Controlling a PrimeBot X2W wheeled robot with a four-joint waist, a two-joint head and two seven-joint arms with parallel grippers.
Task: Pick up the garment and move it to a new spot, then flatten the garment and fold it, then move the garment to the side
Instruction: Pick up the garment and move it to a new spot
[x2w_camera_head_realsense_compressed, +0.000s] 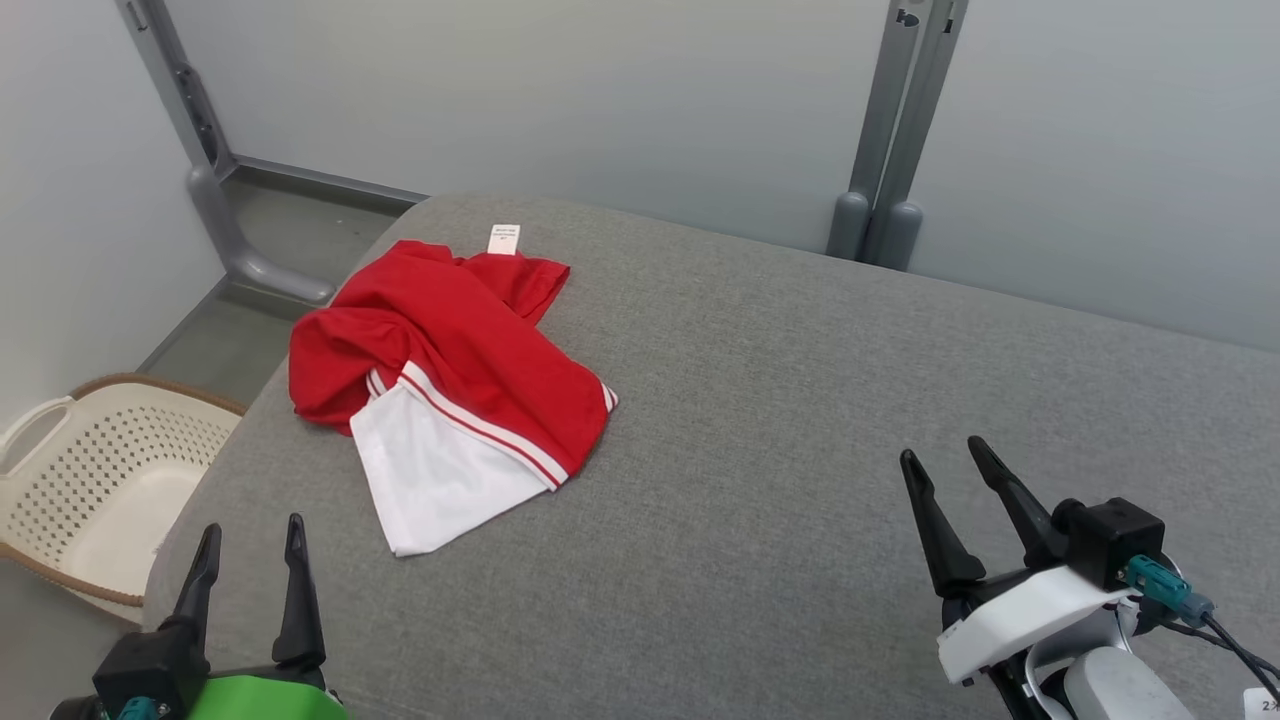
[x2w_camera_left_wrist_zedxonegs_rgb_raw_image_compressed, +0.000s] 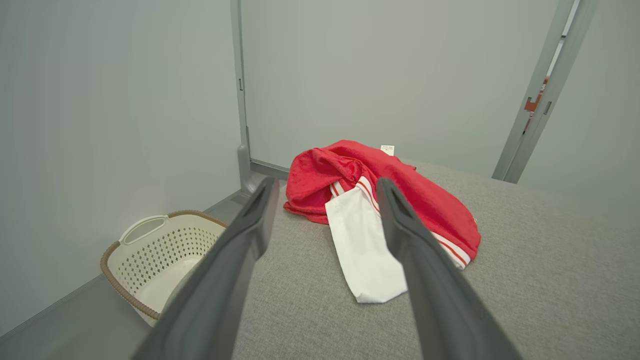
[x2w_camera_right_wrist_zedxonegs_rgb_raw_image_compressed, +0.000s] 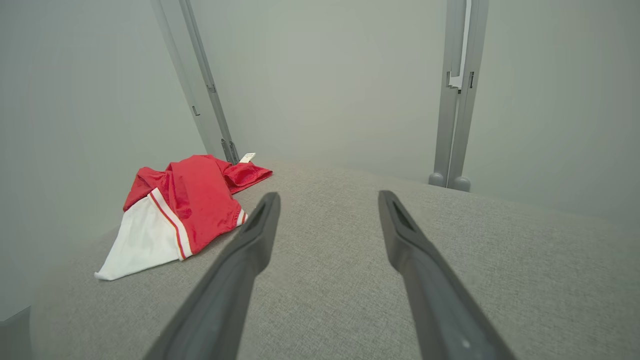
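The left gripper (x2w_camera_head_realsense_compressed: 253, 523) and right gripper (x2w_camera_head_realsense_compressed: 941, 448) are spread wide and empty; a thin pinch on the garment (x2w_camera_head_realsense_compressed: 470, 370) ahead could slip.

Walls (x2w_camera_head_realsense_compressed: 620, 90): plain pale grey panels, evenly lit. Twin posts (x2w_camera_head_realsense_compressed: 893, 130), grey, stand at the back right; single post (x2w_camera_head_realsense_compressed: 213, 190) at the back left, foot curving onto the floor. Floor (x2w_camera_head_realsense_compressed: 290, 225): dark grey. Bench (x2w_camera_head_realsense_compressed: 800, 400): grey woven cover, rounded corner. Basket (x2w_camera_head_realsense_compressed: 35, 420): cream, perforated, on the floor beside the bench's left edge.
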